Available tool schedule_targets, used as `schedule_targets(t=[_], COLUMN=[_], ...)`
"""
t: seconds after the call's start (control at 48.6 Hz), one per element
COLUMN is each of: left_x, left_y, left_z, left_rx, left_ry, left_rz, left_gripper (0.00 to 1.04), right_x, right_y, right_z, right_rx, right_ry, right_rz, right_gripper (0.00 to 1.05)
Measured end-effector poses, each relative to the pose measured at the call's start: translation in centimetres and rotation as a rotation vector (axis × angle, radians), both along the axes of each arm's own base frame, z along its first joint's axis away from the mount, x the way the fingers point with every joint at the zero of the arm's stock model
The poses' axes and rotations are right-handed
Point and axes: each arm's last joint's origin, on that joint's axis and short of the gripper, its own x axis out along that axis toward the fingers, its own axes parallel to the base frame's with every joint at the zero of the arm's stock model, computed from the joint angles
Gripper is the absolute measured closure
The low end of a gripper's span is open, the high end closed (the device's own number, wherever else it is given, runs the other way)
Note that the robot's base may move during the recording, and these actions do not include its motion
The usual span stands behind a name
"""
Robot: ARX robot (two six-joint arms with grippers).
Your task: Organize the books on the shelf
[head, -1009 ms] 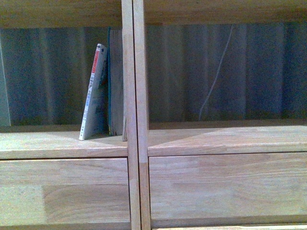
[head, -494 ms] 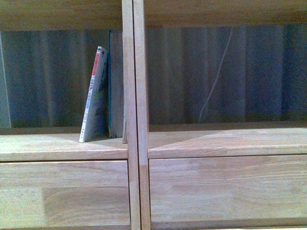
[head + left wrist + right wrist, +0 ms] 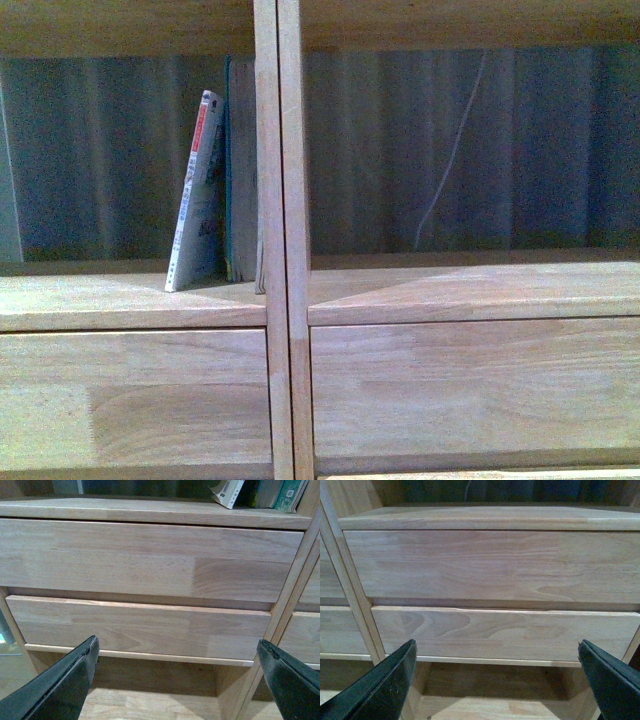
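Clearly tilted, thin pale paperback (image 3: 197,195) shows red-and-white spine.

The only print in the front view runs down the red-and-white spine of the thin paperback (image 3: 198,195), leaning in the left compartment of the shelf (image 3: 283,300); it shows as dark and red marks, too small and blurred to read. In the left wrist view the paperback's lower corner (image 3: 227,492) carries a small barcode-like patch with fine marks beside it, likewise illegible; the green-edged book (image 3: 289,494) next to it shows faint markings that cannot be made out.
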Motion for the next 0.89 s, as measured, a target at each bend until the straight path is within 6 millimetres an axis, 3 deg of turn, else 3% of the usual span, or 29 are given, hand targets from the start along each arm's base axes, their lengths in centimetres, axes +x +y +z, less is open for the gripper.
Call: schedule_targets(t=[0.885], left_x=[0.00], left_y=[0.00], left_z=[0.00], left_rx=[0.000], left_ry=[0.000], left_rz=[0.000], left_gripper=[0.07], right_x=[0.00], right_y=[0.00], right_z=[0.00], right_rx=[0.000], right_ry=[0.000], right_rz=[0.000], right_gripper=[0.07])
